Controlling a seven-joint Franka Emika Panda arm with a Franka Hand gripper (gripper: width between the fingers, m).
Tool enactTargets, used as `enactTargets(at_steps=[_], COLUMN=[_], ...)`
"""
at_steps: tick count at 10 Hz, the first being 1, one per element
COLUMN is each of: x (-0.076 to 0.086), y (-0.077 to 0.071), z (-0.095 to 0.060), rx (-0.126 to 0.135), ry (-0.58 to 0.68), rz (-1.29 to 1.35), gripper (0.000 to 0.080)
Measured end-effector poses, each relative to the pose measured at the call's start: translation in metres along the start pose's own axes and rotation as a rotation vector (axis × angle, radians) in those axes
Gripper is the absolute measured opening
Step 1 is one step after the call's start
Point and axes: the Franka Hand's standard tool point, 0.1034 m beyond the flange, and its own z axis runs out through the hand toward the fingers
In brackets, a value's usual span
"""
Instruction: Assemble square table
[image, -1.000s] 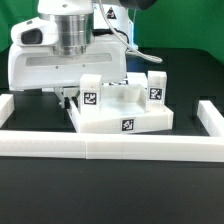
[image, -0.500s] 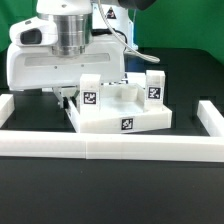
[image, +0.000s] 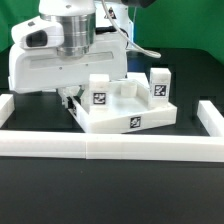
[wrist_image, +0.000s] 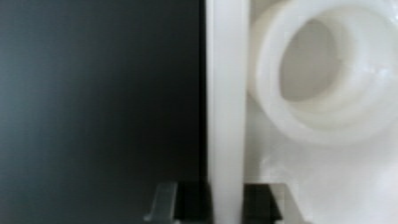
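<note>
My gripper is clenched on the square table's thin edge beside a corner hole. Its tags show only black-white patterns, no words. It sits just behind the front border bar, with a narrow gap between.

Exterior frontal, wrist close, sharing square table

Bright, even lighting; wrist view softly blurred.
</note>
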Motion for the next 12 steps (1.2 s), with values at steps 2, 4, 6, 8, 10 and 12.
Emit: enactTargets(at_steps=[2, 4, 6, 8, 10, 12], x=[0.015, 0.010, 0.009, 0.031, 0.056, 0.052], y=[0.000, 0.005, 0.006, 0.002, 0.007, 0.013], z=[-0.001, 0.000, 0.000, 0.001, -0.001, -0.001], rx=[-0.019, -0.025, -0.034, -0.040, -0.053, -0.063], ry=[-0.002, -0.016, -0.032, -0.032, -0.002, -0.024], rz=[-0.238, -0.329, -0.423, -0.612, -0.842, -0.948], gripper=[0.0061, 0.0061, 0.0061, 0.0061, 0.0061, 0.0061])
